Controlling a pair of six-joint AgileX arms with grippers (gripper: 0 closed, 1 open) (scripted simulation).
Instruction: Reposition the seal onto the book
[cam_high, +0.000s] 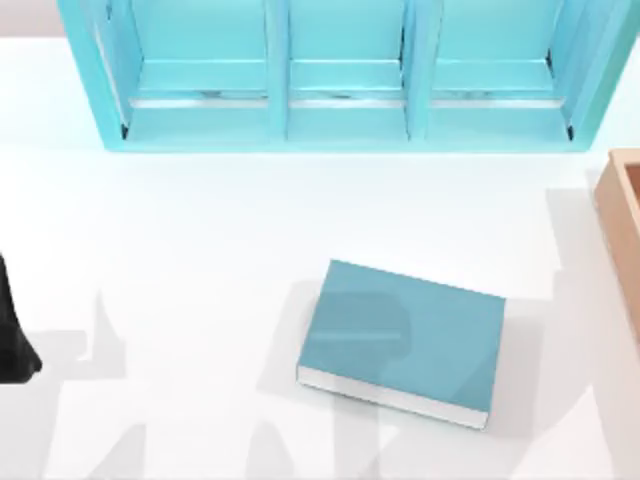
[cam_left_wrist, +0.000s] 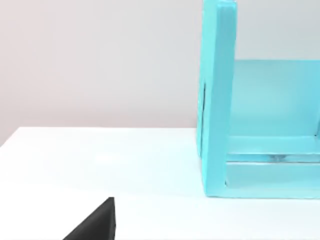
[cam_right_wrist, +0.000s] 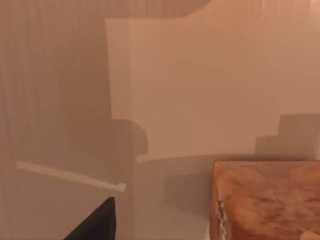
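Because the seal (cam_right_wrist: 265, 200) sits close beside my right gripper (cam_right_wrist: 95, 225), off to one side of it and not squarely in its line, the first risk I see is a skewed grasp. I cannot tell whether that gripper is open or closed, so I would not descend until I knew. If it came down closed, it would knock the block aside and not take it.

Tan surfaces surround the seal in the right wrist view. I judge they belong to the wooden box (cam_high: 622, 235) at the table's right edge, though I cannot be sure how the seal stands relative to its walls. A wall close to the gripper could catch it on the way in, or clip the seal on the way out.

The book (cam_high: 405, 340) lies well apart from the right gripper, flat and skewed on the table (cam_high: 200, 250). The carry is therefore long, and a weak pinch on a small, smooth block may let it slip. Released from too high or near the cover's edge, the seal could topple off.

My left gripper (cam_left_wrist: 95, 225) is parked far from the seal, near the bookshelf (cam_left_wrist: 217, 100); I cannot tell its state either.
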